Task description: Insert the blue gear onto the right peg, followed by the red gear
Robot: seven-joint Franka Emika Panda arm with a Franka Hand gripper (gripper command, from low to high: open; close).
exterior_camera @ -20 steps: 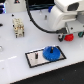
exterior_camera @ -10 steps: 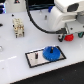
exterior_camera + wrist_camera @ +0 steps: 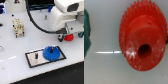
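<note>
The blue gear (image 3: 50, 53) lies flat on the grey black-edged plate (image 3: 33, 61), on its right part, on the right peg, whose dark top shows through its centre. A thin dark left peg (image 3: 36, 56) stands free on the plate. The red gear (image 3: 69, 36) lies on the white table beyond the plate's right end. My gripper (image 3: 68, 35) hangs right over it, and its fingertips are hard to make out in the exterior view. In the wrist view the red gear (image 3: 141, 40) fills the picture, lying flat with its centre hole showing, and nothing clamps it.
One of my gripper's green fingertips is just beside the red gear and shows in the wrist view (image 3: 86, 32). A beige block (image 3: 18, 27) stands at the back on the exterior view's left. Dark cables run along the back.
</note>
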